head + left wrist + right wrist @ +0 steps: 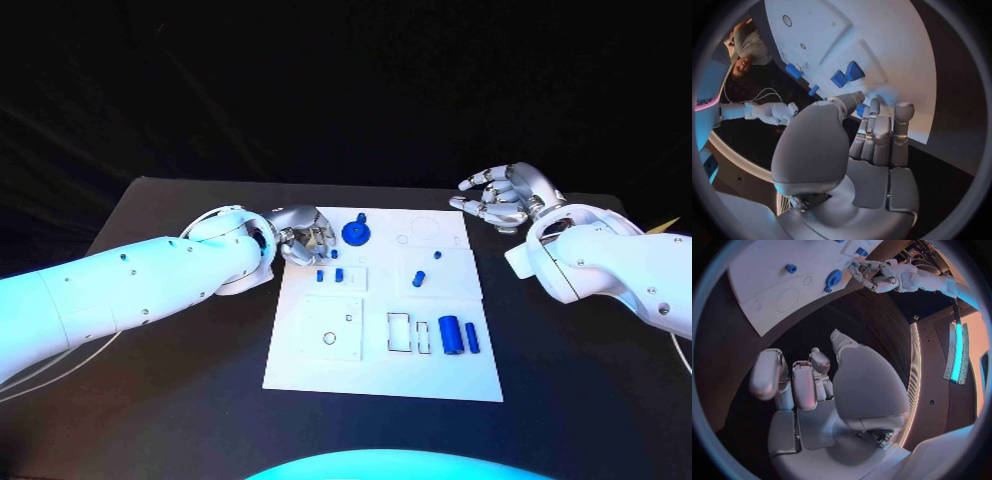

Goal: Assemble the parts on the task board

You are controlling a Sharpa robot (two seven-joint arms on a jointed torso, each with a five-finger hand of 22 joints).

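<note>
Parts (449, 334) sit spread across the white board (382, 375), all small blue pieces: a round disc piece (358, 234) near the far left corner, two short pegs (330, 275) just below it, another peg (418, 279) mid-board, two cylinders lying side by side at the right.

Left hand (300, 236) is over the board's far left corner, fingers curled in, tips right beside the disc piece. In the left wrist view a blue piece (860, 109) sits between thumb and fingers (874, 131). Looks pinched, but can't confirm; can't tell if it's gripped or just behind the fingertips.

Right hand (503, 198) hovers off the board's far right corner, above the table (173, 300), well apart from every part. Fingers loosely curled, holding nothing; right wrist view (804, 385) agrees.

Risks, my read:
- Small piece, big fingers. If the pinch is shallow it slips or rotates on the lift and drops among the pegs.
- Curled fingers are crowded against the disc piece; any sideways move could nudge it or knock the nearby pegs over.
- Fingers hide the piece from the head camera, so alignment to a slot is half blind.

Surface: black table, matte, white board centred on it with outlined recesses (407, 334). Room is dark beyond the table edge.
</note>
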